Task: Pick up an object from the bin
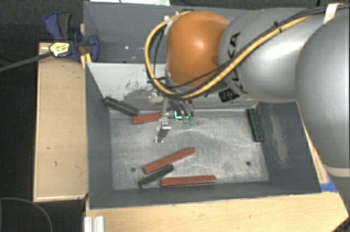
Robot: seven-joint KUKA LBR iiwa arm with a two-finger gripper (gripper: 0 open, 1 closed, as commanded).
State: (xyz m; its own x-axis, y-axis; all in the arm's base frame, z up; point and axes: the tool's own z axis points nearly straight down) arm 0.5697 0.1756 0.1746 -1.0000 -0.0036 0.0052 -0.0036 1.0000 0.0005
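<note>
Writing first: black letters on the silver arm (pixel 273 61) read as KUKA (partly, since they curve round the housing beside the orange cover (pixel 194 47)). A small black label (pixel 227 95) under it is too small to read. The gripper (pixel 162 135) hangs below the orange cover, low over the floor of the grey bin (pixel 98 170), toward the back and left of middle. I cannot tell whether it is open or closed, or whether it has anything. The nearest thing is a red-brown stick (pixel 146 119), flat, thin and plain, lying almost level with its right end just beside the gripper. Its left end is near a dark green stick (pixel 121 106) angled at the foot of the back wall. Toward the front, well apart from the gripper, three lie close together: a tilted red-brown stick (pixel 169 160), a dark stick (pixel 156 176) just under it, and a long red-brown stick (pixel 187 180). A dark bar (pixel 254 124) lies alone on the right.
</note>
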